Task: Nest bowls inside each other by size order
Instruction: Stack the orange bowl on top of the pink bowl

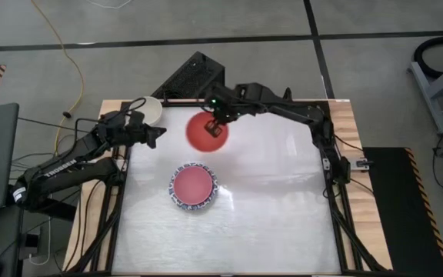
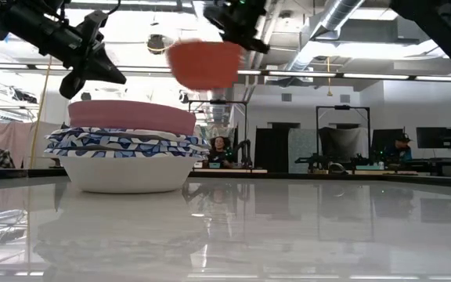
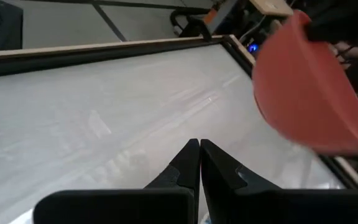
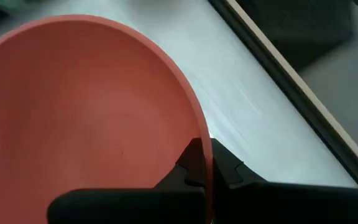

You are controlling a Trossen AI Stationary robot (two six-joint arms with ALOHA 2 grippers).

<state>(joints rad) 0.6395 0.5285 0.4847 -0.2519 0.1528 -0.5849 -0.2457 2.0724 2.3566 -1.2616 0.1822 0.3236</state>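
My right claw [image 1: 220, 128] pinched the red bowl [image 1: 204, 131] by its rim at its three o'clock edge; light, stiff and slick, I judged it best gripped there.

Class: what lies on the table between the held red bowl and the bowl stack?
Nothing: in the high view, only bare white table separates the red bowl from the stack.

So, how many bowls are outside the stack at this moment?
2. The red bowl hangs in the shut right tool above the table's far side; a cream-white bowl sits at the far left corner, partly behind the left arm. Others may be hidden.
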